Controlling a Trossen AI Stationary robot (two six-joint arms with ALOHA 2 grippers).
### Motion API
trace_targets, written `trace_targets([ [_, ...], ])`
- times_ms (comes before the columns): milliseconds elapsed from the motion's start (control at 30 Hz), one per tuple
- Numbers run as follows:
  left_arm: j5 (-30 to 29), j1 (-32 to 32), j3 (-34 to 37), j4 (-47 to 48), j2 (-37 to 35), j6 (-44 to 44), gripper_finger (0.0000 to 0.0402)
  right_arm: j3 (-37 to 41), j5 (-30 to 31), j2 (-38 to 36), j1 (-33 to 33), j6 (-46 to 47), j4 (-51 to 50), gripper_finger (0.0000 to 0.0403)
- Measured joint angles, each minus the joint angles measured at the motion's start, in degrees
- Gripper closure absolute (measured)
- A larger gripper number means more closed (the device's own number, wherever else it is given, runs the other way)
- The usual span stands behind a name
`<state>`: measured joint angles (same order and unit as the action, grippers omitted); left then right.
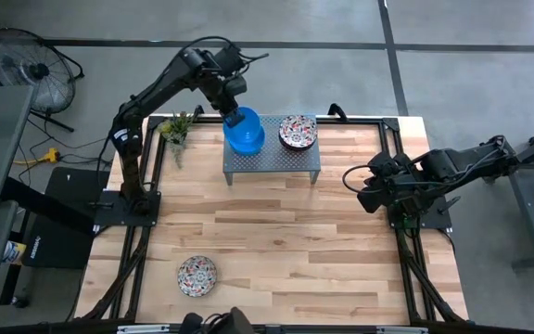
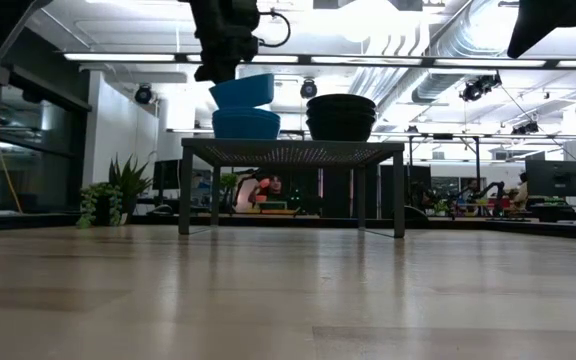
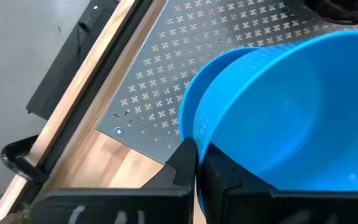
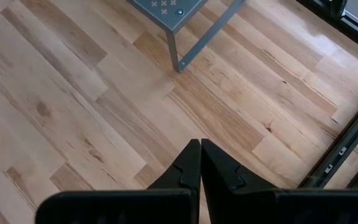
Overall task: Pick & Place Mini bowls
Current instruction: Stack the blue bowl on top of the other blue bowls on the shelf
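Observation:
Two blue mini bowls are stacked on the left part of a grey perforated stand (image 1: pixel 272 160). The upper blue bowl (image 2: pixel 243 92) is tilted over the lower blue bowl (image 2: pixel 246 123). My left gripper (image 1: pixel 233 113) is over this stack, at its far-left side, shut on the upper bowl. A stack of floral mini bowls (image 1: pixel 298 131) sits on the right part of the stand. One more floral bowl (image 1: pixel 197 275) rests on its base near the table's near-left corner. My right gripper (image 4: pixel 200 146) is shut and hovers over the table's right side. My left gripper pinches the upper blue bowl by its rim (image 3: pixel 199 138), one finger (image 3: pixel 182 163) outside the wall and one finger (image 3: pixel 219 168) inside. The fingers come from above, pointing down. The bowl is tilted in the hold, with its underside (image 2: pixel 240 107) at the lower blue bowl's rim.
A small green potted plant (image 1: pixel 175 128) stands left of the stand at the table's far-left. The black frame rails (image 1: pixel 146 199) run along both table sides. The wooden table (image 1: pixel 286 241) is bare between the stand and the near edge, except for the one floral bowl.

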<state>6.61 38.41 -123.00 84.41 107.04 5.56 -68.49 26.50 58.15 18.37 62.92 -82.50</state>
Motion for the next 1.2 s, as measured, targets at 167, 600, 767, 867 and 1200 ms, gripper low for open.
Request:
trace_targets([
  [167, 1.8, 0.7, 0.0, -0.1, 0.0, 0.0, 0.0401, 0.0, 0.1, 0.0, 0.0, -0.2, 0.0, 0.0403],
  [600, 1.9, 0.5, 0.1, 1.2, 1.9, -0.7, 0.0401, 0.0, 1.0, 0.0, 0.0, -0.2, 0.0, 0.0403],
  [767, 1.3, 0.1, 0.2, 1.3, 2.7, -0.8, 0.0401, 0.0, 0.8, 0.0, 0.0, -0.1, 0.0, 0.0403],
  [867, 1.6, -0.4, 0.0, 1.1, 3.0, -0.8, 0.0401, 0.0, 0.8, 0.0, 0.0, 0.0, 0.0, 0.0403],
  [1200, 0.1, -1.3, 0.2, 1.5, 5.0, 0.2, 0.04, 0.0, 0.4, 0.0, 0.0, 0.1, 0.0, 0.0403],
])
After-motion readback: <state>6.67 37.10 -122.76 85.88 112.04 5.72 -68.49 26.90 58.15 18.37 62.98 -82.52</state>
